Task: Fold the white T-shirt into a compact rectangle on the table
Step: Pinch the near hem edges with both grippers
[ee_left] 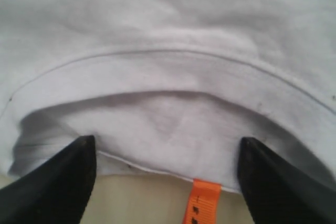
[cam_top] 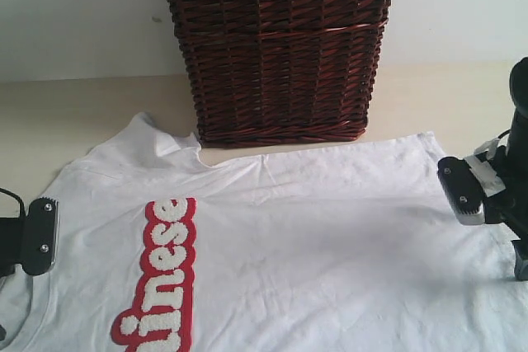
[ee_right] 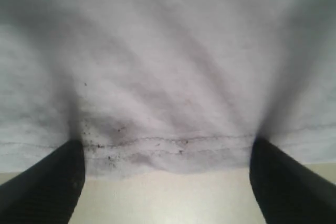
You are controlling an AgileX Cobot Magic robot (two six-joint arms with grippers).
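Observation:
The white T-shirt [cam_top: 330,237] lies spread flat on the table [cam_top: 74,113], its red-outlined lettering [cam_top: 169,269] towards the left. My left gripper [ee_left: 167,141] is open at the neck opening. Its black fingers [ee_left: 58,182] stand wide apart on either side of the collar edge, where the orange tag [ee_left: 202,203] hangs. Only the left gripper's body shows at the left edge of the exterior view. My right gripper [ee_right: 167,142] is open at the stitched hem [ee_right: 168,140], one finger on each side of it, at the shirt's right edge [cam_top: 487,224]. Nothing is pinched in either.
A tall dark brown wicker basket [cam_top: 280,47] stands on the table just behind the shirt's far edge, in the middle. Bare table shows left and right of the basket, and under both grippers [ee_right: 168,198]. A pale wall rises behind.

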